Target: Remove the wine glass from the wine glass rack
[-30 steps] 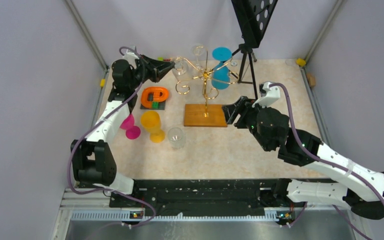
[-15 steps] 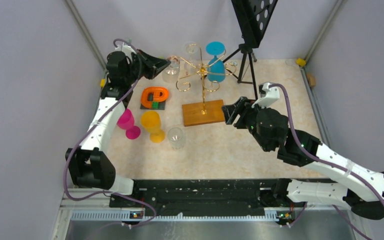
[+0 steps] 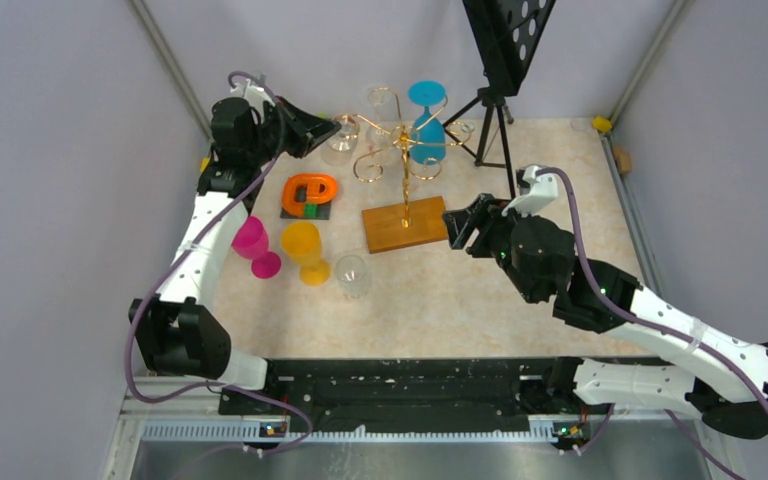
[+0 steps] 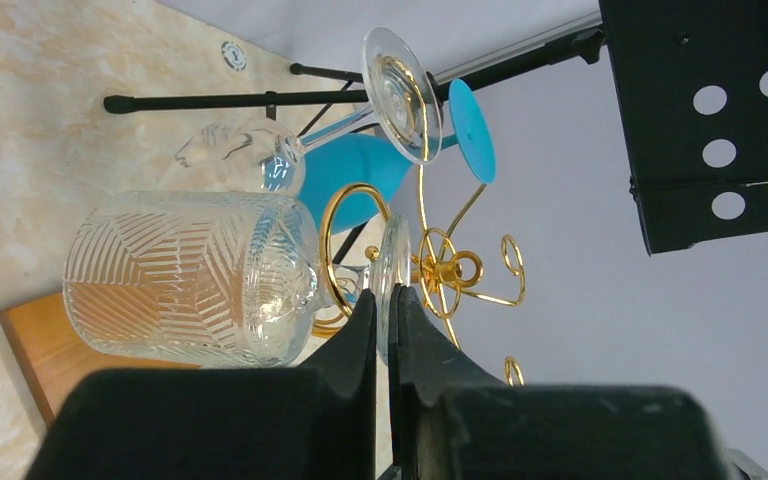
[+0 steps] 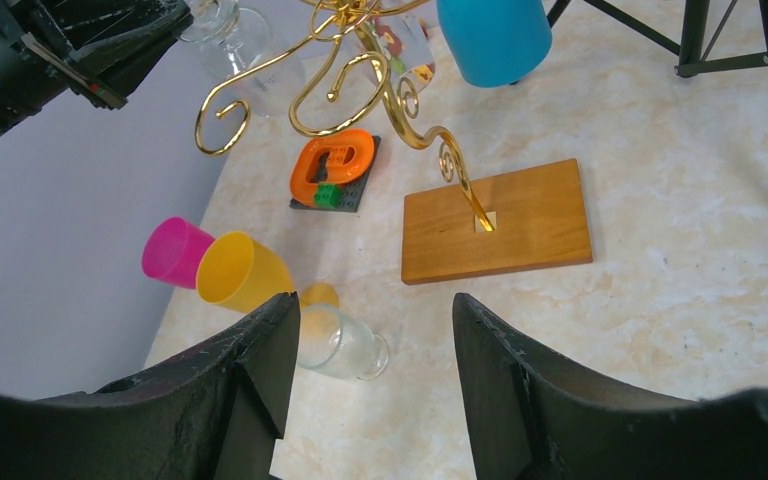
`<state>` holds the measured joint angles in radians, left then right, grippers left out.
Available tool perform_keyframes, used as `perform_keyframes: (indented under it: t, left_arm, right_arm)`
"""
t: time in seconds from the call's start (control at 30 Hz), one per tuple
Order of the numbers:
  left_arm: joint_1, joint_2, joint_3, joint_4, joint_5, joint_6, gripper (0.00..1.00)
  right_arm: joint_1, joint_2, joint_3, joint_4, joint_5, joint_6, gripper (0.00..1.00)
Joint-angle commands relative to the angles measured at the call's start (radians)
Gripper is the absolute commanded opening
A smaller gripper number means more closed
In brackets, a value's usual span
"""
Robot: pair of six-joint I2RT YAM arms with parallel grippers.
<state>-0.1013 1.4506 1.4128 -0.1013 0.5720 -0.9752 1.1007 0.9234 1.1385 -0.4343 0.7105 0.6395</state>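
Left pincer point(image 4: 386, 306) gripping wine glass point(image 4: 190, 275), gold rack point(image 4: 450, 269)

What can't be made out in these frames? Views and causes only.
- Left wrist: whether the patterned wine glass foot is clear of the wine glass rack hook. The left claw covers it.
- Top external: that same grip. The clear glass is too small.
- Right wrist: blue glass stem and rack top, cut off by the upper edge.
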Motion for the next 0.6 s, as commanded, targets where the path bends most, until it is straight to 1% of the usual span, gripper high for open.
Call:
perform_keyframes:
  t: [0.0,0.13,0.27,0.43,0.57]
  left_arm:
    - [0.005,-0.036,-0.016,0.169,-0.008,-0.049,0.00]
    - [0.006,-0.048,-0.029,0.204,-0.078,-0.079,0.00]
    - [0.006,-0.046,-0.061,0.288,-0.115,-0.147,0.00]
    - [0.005,-0.027,-0.085,0.416,-0.102,-0.239,0.00]
    - [0.005,-0.010,-0.081,0.458,-0.086,-0.268,0.00]
  right_arm:
    - [-0.008,-0.004,0.002,0.039,0.009,0.004,0.59]
    - [-0.008,-0.007,0.000,0.039,0.010,0.005,0.59]
    - [-0.008,-0.009,-0.002,0.038,0.011,0.008,0.59]
    - [-0.008,-0.010,-0.003,0.033,0.012,0.008,0.59]
    - [-0.008,-0.013,-0.004,0.034,0.013,0.009,0.59]
